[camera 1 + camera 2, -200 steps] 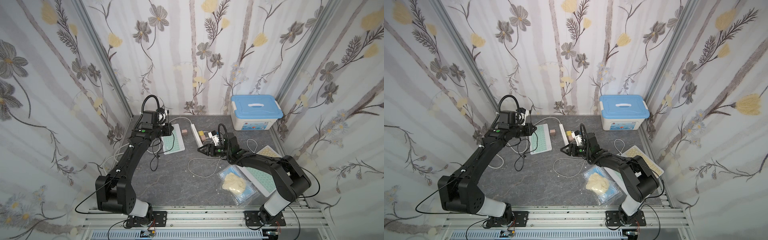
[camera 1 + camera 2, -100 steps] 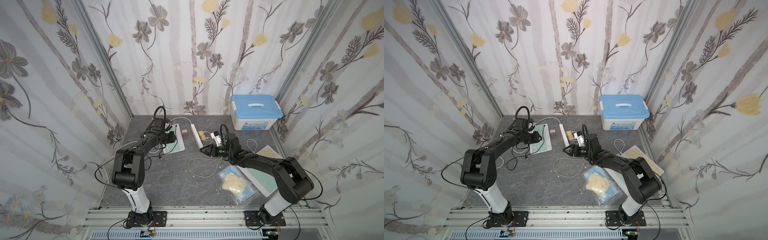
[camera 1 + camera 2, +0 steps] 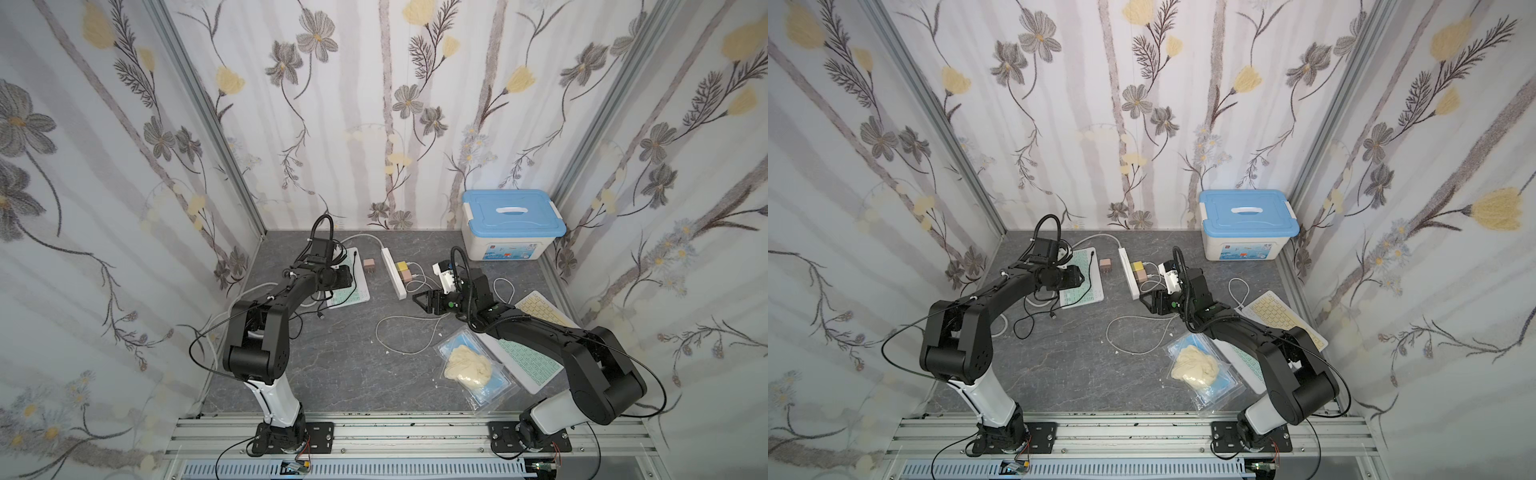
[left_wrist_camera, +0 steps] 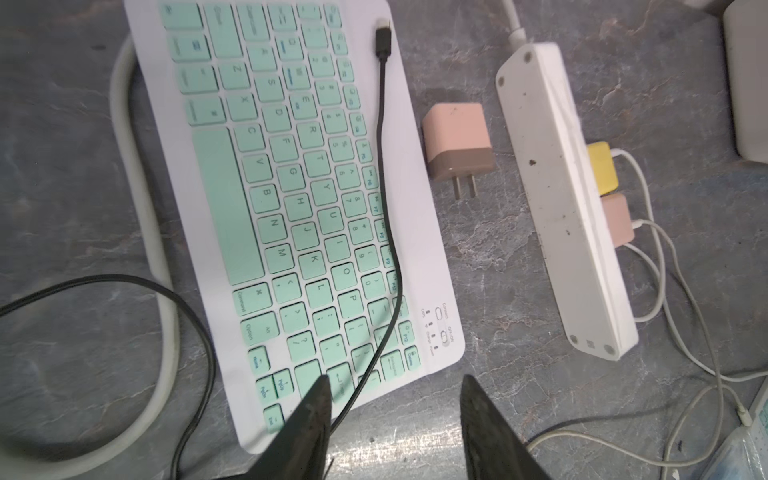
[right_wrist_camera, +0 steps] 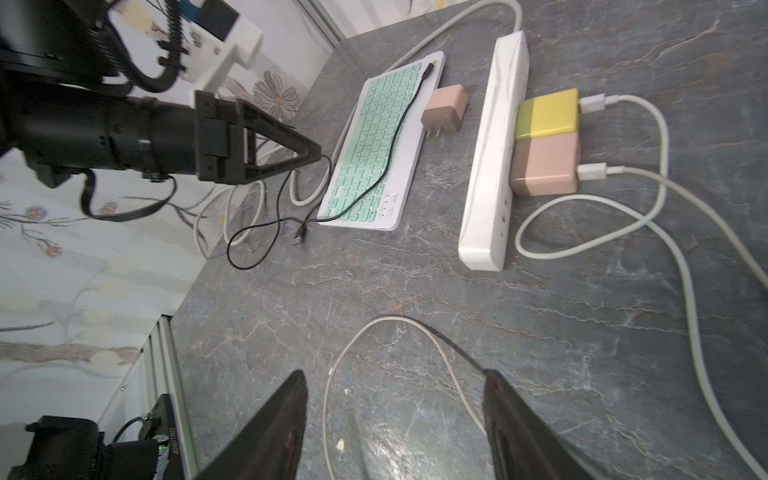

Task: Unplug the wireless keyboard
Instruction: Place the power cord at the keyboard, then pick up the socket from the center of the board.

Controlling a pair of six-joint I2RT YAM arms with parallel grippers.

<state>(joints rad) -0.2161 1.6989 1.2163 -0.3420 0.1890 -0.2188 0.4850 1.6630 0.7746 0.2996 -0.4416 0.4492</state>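
Flat white keyboard (image 4: 291, 187), mint keys, back-left on veined grey table (image 4: 478, 257); thin black cable (image 4: 381, 166) loose across it. Left gripper (image 4: 397, 382) now parted, empty; was shut earlier. Right gripper (image 5: 395, 378) parted, empty.

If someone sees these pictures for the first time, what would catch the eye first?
The mint-green keyboard at the back left stands out, with a black cable lying across its keys, its small plug free. Next to it lies a loose pink charger, then a white power strip with a yellow charger plugged in. A blue-lidded box sits at the back right.
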